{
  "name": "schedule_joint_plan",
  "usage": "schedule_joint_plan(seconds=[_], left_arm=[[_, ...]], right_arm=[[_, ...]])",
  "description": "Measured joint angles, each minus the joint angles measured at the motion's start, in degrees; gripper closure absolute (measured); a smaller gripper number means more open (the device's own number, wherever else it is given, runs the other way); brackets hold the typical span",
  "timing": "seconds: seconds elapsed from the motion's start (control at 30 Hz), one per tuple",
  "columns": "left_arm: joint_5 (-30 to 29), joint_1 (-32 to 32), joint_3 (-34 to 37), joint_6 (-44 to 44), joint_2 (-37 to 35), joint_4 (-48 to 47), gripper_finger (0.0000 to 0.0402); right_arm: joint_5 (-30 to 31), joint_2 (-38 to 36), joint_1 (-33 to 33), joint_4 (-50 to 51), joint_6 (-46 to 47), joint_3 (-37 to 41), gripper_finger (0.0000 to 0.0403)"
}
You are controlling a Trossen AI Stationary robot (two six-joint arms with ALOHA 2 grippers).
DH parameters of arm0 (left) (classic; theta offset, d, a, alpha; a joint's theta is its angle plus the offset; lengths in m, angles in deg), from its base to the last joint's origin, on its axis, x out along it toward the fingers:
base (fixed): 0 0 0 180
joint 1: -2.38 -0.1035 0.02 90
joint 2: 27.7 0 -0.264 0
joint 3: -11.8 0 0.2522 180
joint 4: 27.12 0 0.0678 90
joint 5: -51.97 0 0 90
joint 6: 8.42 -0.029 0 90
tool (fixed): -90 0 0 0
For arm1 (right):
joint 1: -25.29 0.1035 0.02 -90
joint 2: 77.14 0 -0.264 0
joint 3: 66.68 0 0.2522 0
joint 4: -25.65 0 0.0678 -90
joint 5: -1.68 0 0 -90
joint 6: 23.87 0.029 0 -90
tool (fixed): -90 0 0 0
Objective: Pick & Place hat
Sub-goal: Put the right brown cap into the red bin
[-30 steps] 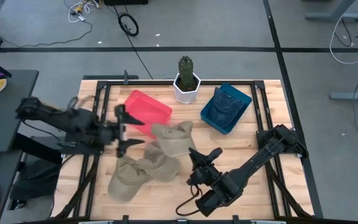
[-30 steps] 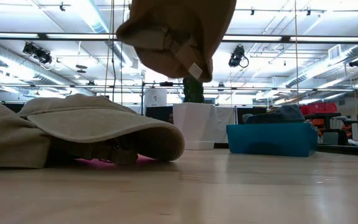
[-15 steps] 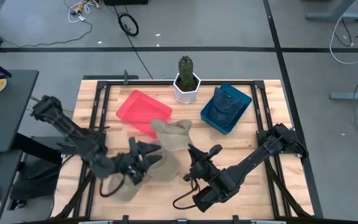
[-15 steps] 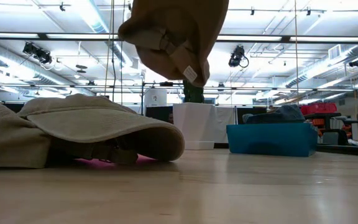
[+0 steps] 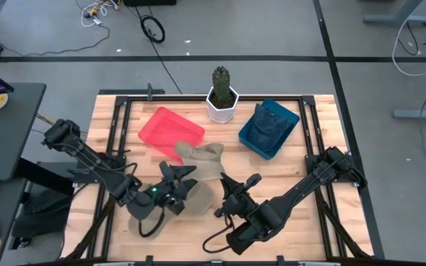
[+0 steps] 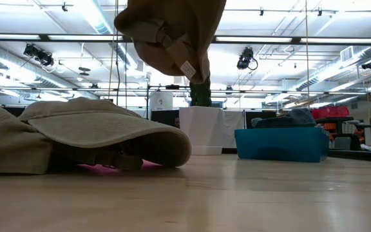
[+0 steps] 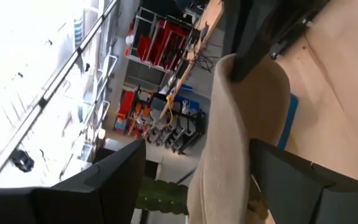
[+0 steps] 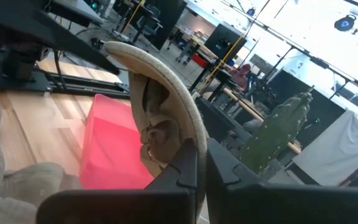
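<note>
A tan hat (image 5: 203,158) hangs lifted above the table's middle and fills the top of the low view (image 6: 172,35). My right gripper (image 5: 225,181) is shut on it, just on its near side. More tan hats (image 5: 161,203) lie in a pile on the table near the front left, seen low as (image 6: 89,135). My left gripper (image 5: 177,176) hovers open over that pile, left of the lifted hat. In the left wrist view its fingers (image 7: 114,177) stand wide on either side of the lifted hat (image 7: 229,137), which is farther off. My right gripper (image 8: 202,158) pinches the lifted hat's curved brim (image 8: 182,121) between its two fingers, which lie across the brim's edge. The fingers slant up from the table's near side. The hat is lifted clear, and its crown and back strap (image 6: 172,45) hang below the hold.
A pink tray (image 5: 170,130) sits at the far left, just beyond the lifted hat. A white pot with a cactus (image 5: 222,97) stands at the far middle. A blue bin holding denim (image 5: 269,127) lies at the far right. Bare wood shows at the near right.
My left arm has swung from the table's left side toward the middle and the near edge, and its open gripper now hangs over the hat pile beside the lifted hat. My right gripper has carried the hat slightly left and up, still shut on it.
</note>
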Motion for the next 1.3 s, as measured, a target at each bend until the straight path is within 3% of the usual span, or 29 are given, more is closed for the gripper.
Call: schedule_joint_plan(seconds=[0.2,0.33,0.47,0.63,0.67,0.87,1.07,1.3], left_arm=[[0.1,-1.8,0.0,2.8,0.0,0.0,0.0117],[3.1,-2.1,0.0,2.3,0.0,-1.6,0.0146],[4.6,-2.1,0.1,2.2,0.0,-2.4,0.0221],[4.3,-2.0,0.1,1.4,0.0,-2.5,0.0367],[4.2,-2.0,0.1,1.4,0.0,-2.3,0.0382],[3.6,-2.2,0.1,0.5,-0.1,-2.6,0.0390],[0.3,-2.0,0.1,-1.1,0.0,-3.1,0.0390],[-12.5,-2.1,0.1,-2.4,0.0,-7.6,0.0390]], right_arm=[[0.5,0.0,0.8,-3.2,-3.9,0.0,0.0403],[1.5,0.0,1.2,-3.3,-4.2,0.0,0.0403],[1.5,0.0,1.4,-3.3,-4.3,0.0,0.0403],[1.3,0.0,1.4,-3.6,-3.9,0.0,0.0403],[1.2,0.0,1.4,-3.7,-3.7,0.0,0.0403],[-0.3,0.1,1.4,-3.6,-3.6,0.0,0.0400],[-2.0,0.1,1.2,-3.6,-4.2,0.0,0.0358],[-2.1,0.1,1.9,-3.2,-6.0,0.0,0.0281]])
